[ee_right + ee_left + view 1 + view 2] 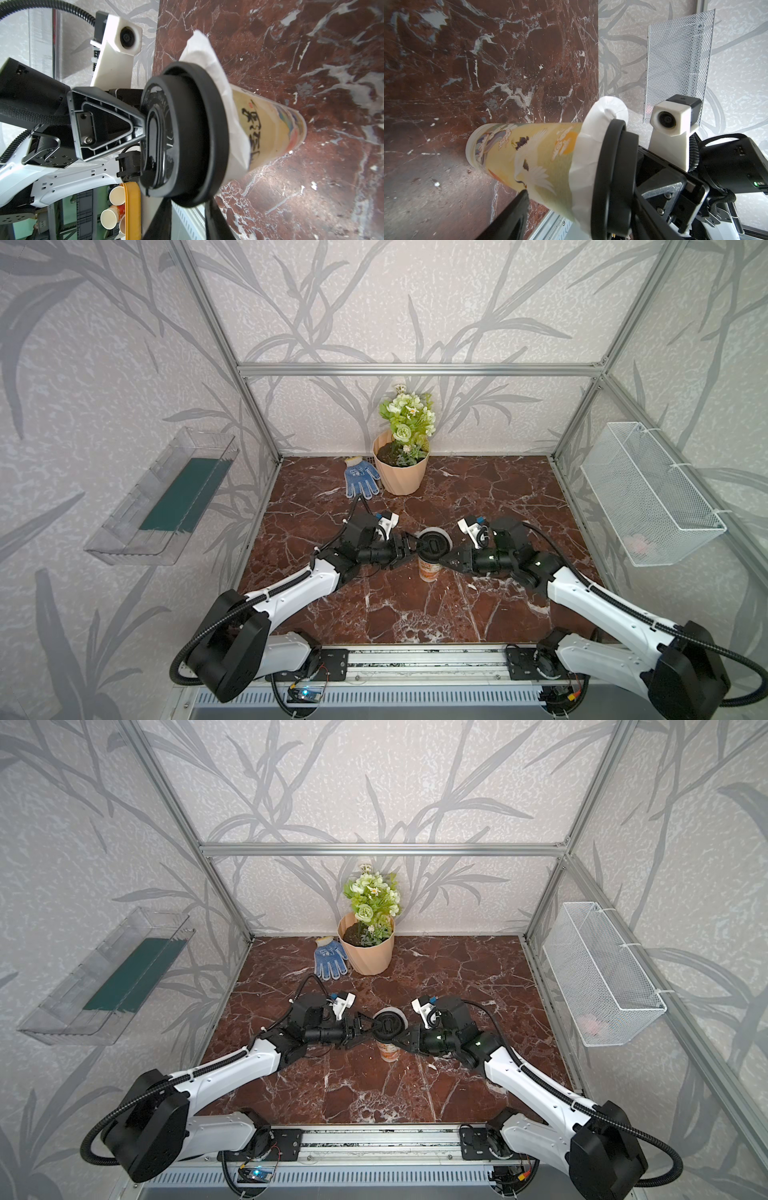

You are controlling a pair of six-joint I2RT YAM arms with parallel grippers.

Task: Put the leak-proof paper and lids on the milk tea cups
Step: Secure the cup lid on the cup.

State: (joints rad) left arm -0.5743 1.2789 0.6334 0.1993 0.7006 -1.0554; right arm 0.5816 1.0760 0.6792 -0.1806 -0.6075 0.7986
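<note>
Paper milk tea cup (429, 570) upright on marble table (374, 605); leak-proof paper (591, 133) draped over cup's mouth, pinned under black lid (432, 545). On the cup, left gripper (411, 552) stands spread, one finger on lid's top, the other at cup's wall; right gripper (444, 559) straddles lid's rim, clamped or not I cannot tell.

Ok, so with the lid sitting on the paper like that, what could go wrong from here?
The leak-proof paper is bunched unevenly under the black lid, with a flap sticking out on one side, so more pressure may crease or tear it. The cup is tall, narrow-based and stands free on the table; with the left gripper and right gripper both at its top, a sideways push could tip it.
</note>
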